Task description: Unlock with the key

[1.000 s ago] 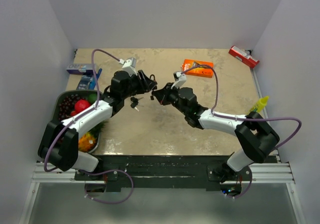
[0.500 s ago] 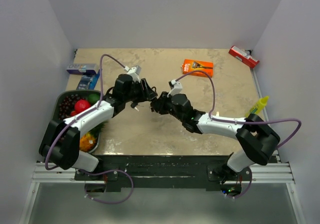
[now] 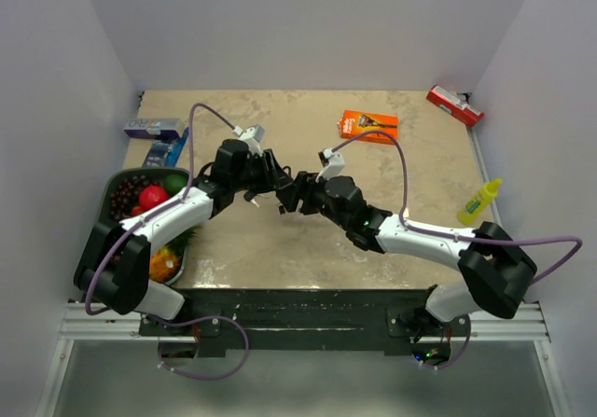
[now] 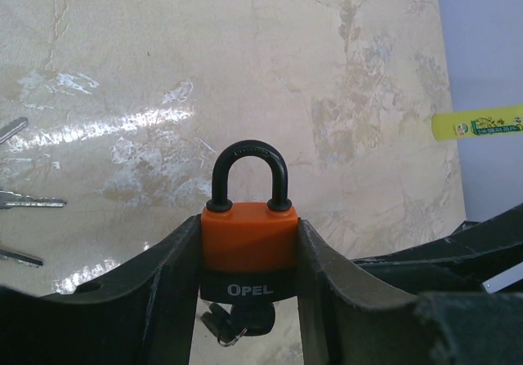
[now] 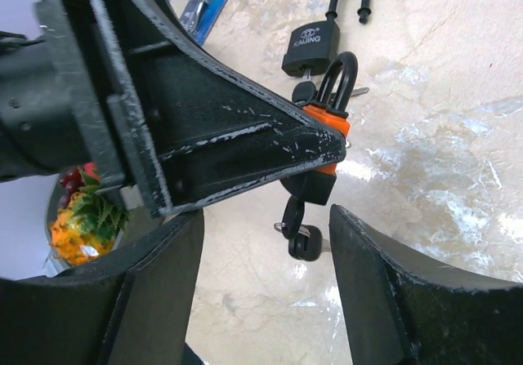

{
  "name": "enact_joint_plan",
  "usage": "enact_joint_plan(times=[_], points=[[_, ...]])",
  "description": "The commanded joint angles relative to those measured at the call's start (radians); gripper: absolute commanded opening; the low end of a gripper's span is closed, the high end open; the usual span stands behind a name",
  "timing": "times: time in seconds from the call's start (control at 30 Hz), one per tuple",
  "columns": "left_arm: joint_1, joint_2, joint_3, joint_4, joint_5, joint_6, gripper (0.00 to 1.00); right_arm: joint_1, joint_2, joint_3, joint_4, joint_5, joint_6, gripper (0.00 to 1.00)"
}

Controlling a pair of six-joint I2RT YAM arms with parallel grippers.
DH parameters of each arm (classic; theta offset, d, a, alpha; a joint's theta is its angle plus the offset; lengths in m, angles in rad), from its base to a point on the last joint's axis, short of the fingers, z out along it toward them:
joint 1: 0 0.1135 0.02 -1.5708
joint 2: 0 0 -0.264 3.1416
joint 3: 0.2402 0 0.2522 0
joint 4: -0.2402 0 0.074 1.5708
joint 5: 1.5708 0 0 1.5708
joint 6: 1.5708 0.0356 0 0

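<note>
The step in hand looked like the turn of the key. The left gripper (image 3: 272, 184) was clamped on the orange padlock (image 4: 248, 238), one finger flat on each side of its body, holding it up off the table (image 4: 327, 55). The shackle (image 4: 249, 169) sat down in the body on both legs, so the lock was not yet open.

Under the orange padlock's black base hung a black-headed key (image 5: 304, 242) on a small ring. It seemed to sit in the keyhole, though the slot itself was hidden from both wrist cameras.

The right gripper (image 5: 265, 218) stood with its jaws spread wide and nothing between them, just below and to the near side of the orange padlock. The key head lay ahead of the gap, closer to the right finger than the left, and neither finger touched it.

The next move probably called for a short advance to bring the key head squarely between the jaws, a firm close, then a twist about the key's own axis while the left gripper held the body steady.

A black padlock (image 5: 311, 45) with its shackle swung open lay on the table beyond the orange padlock, and loose keys (image 4: 33, 202) lay well off to its left.
</note>
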Motion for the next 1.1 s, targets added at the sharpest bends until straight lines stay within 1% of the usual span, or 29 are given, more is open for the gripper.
enact_joint_plan(times=[0.0, 0.1, 0.23, 0.3, 0.47, 0.67, 0.83, 1.07], points=[[0.007, -0.027, 0.003, 0.052, 0.014, -0.004, 0.0, 0.0, -0.059, -0.034, -0.026, 0.045, -0.035, 0.67], [0.007, -0.028, 0.005, 0.052, 0.017, -0.004, 0.0, 0.0, -0.061, -0.038, -0.041, 0.039, -0.031, 0.67], [0.007, -0.03, 0.002, 0.052, 0.017, -0.006, 0.0, 0.0, -0.042, -0.054, -0.021, 0.007, -0.015, 0.63], [0.007, -0.03, 0.002, 0.052, 0.02, -0.004, 0.0, 0.0, -0.029, -0.054, -0.008, -0.011, -0.008, 0.58], [0.007, -0.033, 0.003, 0.054, 0.02, -0.006, 0.0, 0.0, -0.004, -0.035, 0.017, -0.047, 0.0, 0.53], [0.007, -0.034, 0.0, 0.056, 0.025, -0.007, 0.0, 0.0, 0.019, -0.031, 0.04, -0.062, 0.015, 0.46], [0.007, -0.034, 0.0, 0.057, 0.028, -0.009, 0.0, 0.0, 0.027, -0.029, 0.058, -0.063, 0.015, 0.37], [0.007, -0.034, -0.001, 0.057, 0.028, -0.009, 0.0, 0.0, 0.05, -0.001, 0.046, -0.057, 0.015, 0.32]])
